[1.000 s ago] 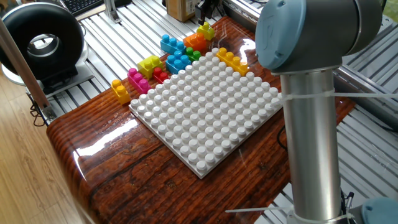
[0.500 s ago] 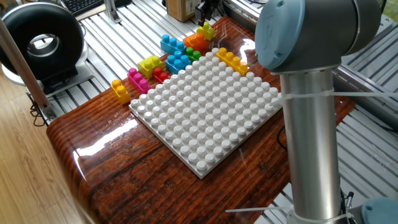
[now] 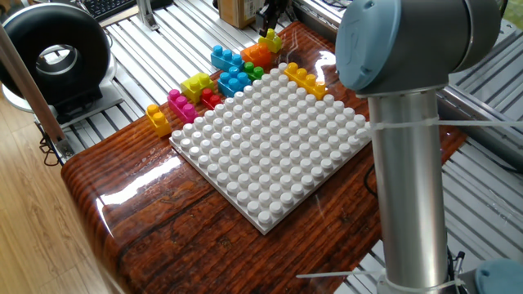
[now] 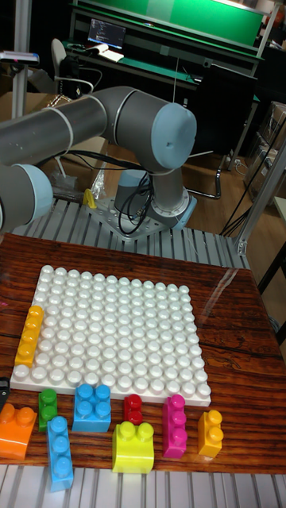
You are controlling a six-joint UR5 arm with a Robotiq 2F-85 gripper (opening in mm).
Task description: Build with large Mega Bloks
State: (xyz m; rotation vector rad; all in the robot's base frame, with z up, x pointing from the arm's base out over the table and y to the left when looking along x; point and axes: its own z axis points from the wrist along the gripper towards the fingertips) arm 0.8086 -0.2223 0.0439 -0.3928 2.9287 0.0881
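Note:
The large Mega Bloks lie in a loose row beside the white baseplate (image 3: 278, 147). Among them are an orange brick (image 3: 257, 53), a small yellow one (image 3: 270, 38), two blue ones (image 3: 234, 80), a lime one (image 3: 196, 84), a magenta one (image 3: 181, 106) and a yellow one (image 3: 158, 119). One long yellow brick (image 4: 29, 333) sits pressed on the baseplate's edge row. My gripper (image 3: 272, 11) shows only as a dark shape at the top edge, above the small yellow brick. Its fingers are too cut off to read.
The arm's grey column (image 3: 409, 188) fills the right foreground of the fixed view. A black round device (image 3: 53, 53) stands off the table at the left. A cardboard box (image 3: 237, 10) sits at the back. Wood table edge (image 3: 90, 204) is near left.

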